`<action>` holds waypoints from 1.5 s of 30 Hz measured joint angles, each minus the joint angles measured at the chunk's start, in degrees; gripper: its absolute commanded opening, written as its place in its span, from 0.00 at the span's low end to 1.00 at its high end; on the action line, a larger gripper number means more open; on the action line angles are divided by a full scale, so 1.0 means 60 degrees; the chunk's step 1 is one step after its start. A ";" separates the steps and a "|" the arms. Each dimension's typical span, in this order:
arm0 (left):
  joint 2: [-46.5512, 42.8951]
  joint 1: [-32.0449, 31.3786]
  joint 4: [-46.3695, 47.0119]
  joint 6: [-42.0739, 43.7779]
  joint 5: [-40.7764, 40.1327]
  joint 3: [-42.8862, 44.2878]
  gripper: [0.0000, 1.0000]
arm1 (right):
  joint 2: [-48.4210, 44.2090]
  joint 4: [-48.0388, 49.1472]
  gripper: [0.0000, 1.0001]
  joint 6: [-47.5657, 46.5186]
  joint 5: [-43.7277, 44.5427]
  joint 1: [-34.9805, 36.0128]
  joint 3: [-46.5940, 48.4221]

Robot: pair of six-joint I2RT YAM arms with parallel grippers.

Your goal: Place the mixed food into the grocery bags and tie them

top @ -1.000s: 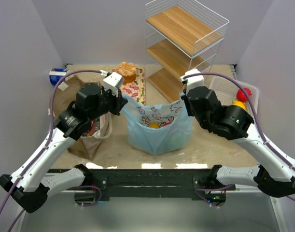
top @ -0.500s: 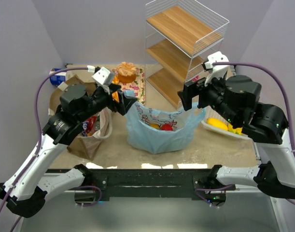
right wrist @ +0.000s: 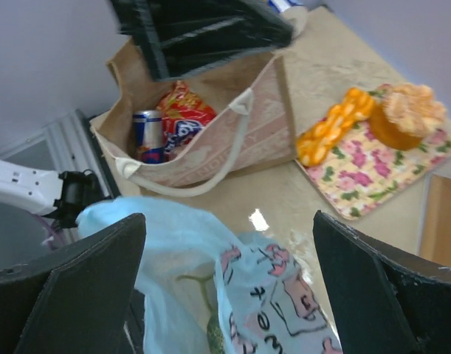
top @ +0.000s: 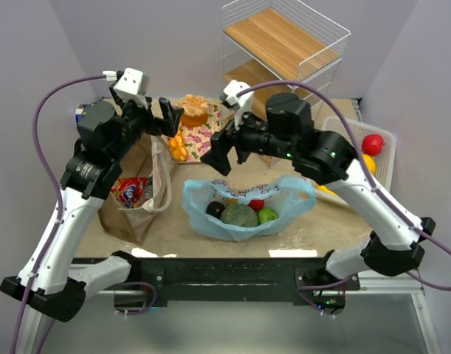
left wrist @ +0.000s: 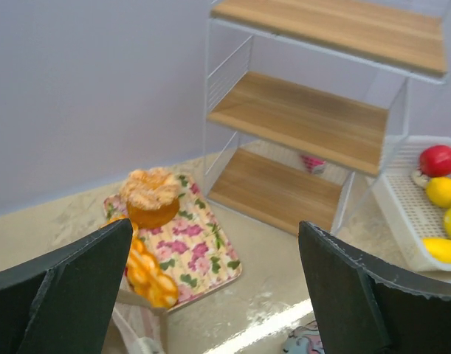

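The light-blue plastic bag (top: 240,214) lies slumped and open on the table, nobody holding it. Inside show a dark fruit (top: 215,209), a big green one (top: 240,216), a red one (top: 256,204) and a small green one (top: 267,215). The brown paper bag (top: 133,203) stands to its left and holds a red snack packet (right wrist: 184,110) and a drink can (right wrist: 146,136). My left gripper (top: 168,122) hangs open and empty above the paper bag's far side. My right gripper (top: 226,156) is open and empty above the blue bag (right wrist: 203,295).
A floral tray (left wrist: 203,243) with an orange cake (left wrist: 151,199) and orange segments (left wrist: 147,273) sits behind the bags. A wire shelf unit (top: 280,66) stands at the back. The white basket (top: 358,144) at the right holds red and yellow fruit.
Both grippers opened and let go of the blue bag's handles, then rose; the right one swung left. The bag dropped and sagged open.
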 measured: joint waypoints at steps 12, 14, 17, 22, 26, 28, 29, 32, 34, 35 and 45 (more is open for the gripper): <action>0.0044 0.1599 0.0499 -0.0616 0.1530 -0.2535 1.00 | -0.0998 0.2586 0.99 0.1002 -0.1548 0.1716 -0.3373; 0.0044 0.1599 0.0572 -0.0659 0.1650 -0.2677 1.00 | -0.1435 0.2896 0.99 0.1129 -0.1574 0.2229 -0.3920; 0.0040 0.1603 0.0688 -0.0688 0.1818 -0.2761 1.00 | -0.1949 0.3391 0.99 0.1147 -0.1330 0.3064 -0.4473; -0.0106 0.1625 0.0933 -0.0652 0.2575 -0.3056 0.95 | -0.2444 0.3807 0.99 0.1118 -0.0353 0.4397 -0.5559; -0.0594 0.1625 0.0947 -0.0412 0.3796 -0.3461 0.95 | -0.2368 0.2335 0.99 0.1606 0.2047 0.4346 -0.5493; -0.1056 0.1625 0.0874 -0.0208 0.4262 -0.3668 0.95 | -0.2277 0.1078 0.99 0.1985 0.3231 0.4222 -0.5009; -0.1209 0.1625 0.0798 -0.0131 0.4364 -0.3705 0.95 | -0.2269 0.0583 0.99 0.2109 0.3552 0.4175 -0.4790; -0.1515 0.1625 0.0550 0.0131 0.4594 -0.3774 0.95 | -0.2510 -0.0346 0.99 0.2291 0.3559 0.4127 -0.4630; -0.1548 0.1625 0.0463 0.0255 0.4699 -0.3916 0.94 | -0.2903 -0.0463 0.99 0.2262 0.3115 0.4164 -0.5129; -0.1545 0.1625 0.0455 0.0262 0.4765 -0.4033 0.94 | -0.3147 -0.0433 0.99 0.2218 0.2922 0.4197 -0.5555; -0.1275 0.1625 0.0047 0.0302 0.5027 -0.4492 0.94 | -0.2994 -0.0015 0.98 0.1654 0.2109 0.5191 -0.7304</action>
